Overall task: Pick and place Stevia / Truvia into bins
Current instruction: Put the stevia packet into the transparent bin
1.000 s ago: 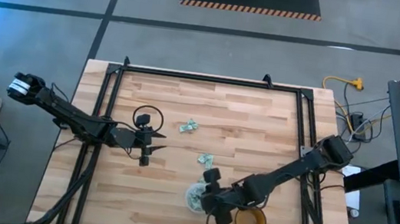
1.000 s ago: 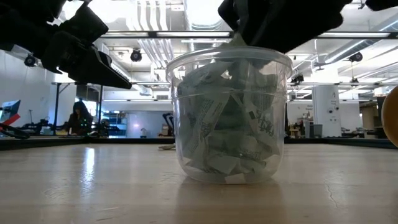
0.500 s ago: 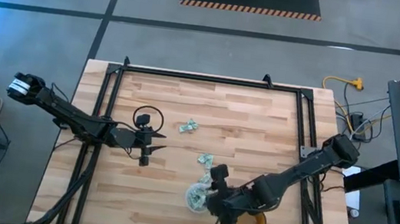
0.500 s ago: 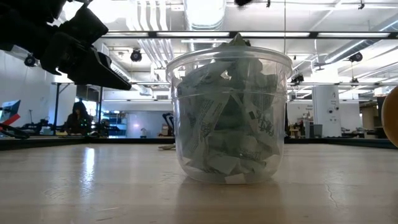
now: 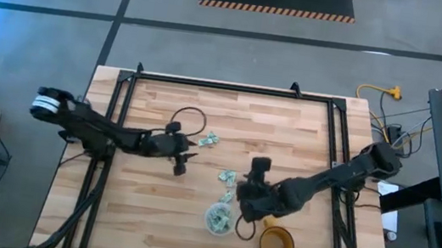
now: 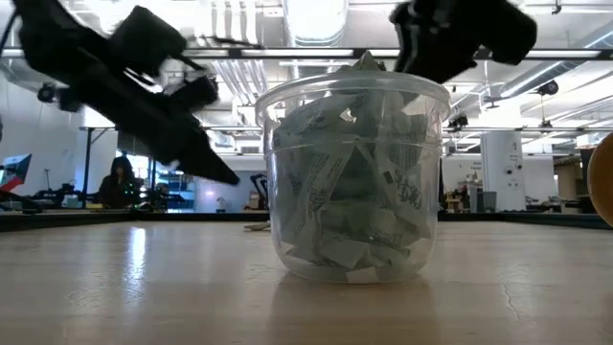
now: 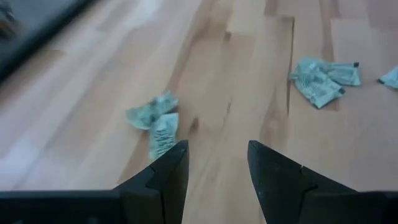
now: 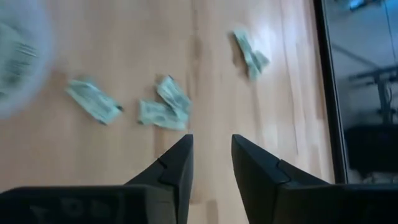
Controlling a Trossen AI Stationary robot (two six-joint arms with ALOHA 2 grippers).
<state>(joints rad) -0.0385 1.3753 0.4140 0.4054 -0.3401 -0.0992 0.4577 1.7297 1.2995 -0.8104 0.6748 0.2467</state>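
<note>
The clear cup [image 6: 354, 182] stands near the table's front, packed with pale green sachets; one sachet [image 6: 367, 63] pokes above its rim. Loose sachets lie flat on the wood: a pair [image 5: 209, 139] toward the far middle and a few [image 5: 228, 178] just beyond the cup [image 5: 219, 220]. My left gripper [image 5: 193, 144] hovers open just left of the far pair [image 7: 155, 121], nothing between its fingers. My right gripper [image 5: 243, 195] hangs open to the right of the nearer sachets [image 8: 163, 106], pointing down at them, and touches none.
An amber mug [image 5: 276, 245] stands right of the cup, under my right arm. A black frame rail [image 5: 209, 86] runs round the tabletop. Bare wood lies on the table's left and far right.
My left gripper has swung toward the table's right and sunk lower, coming up to the far pair of sachets. My right gripper has risen from the cup's mouth, gone toward the far edge and turned toward the loose sachets. The cup has stayed put.
</note>
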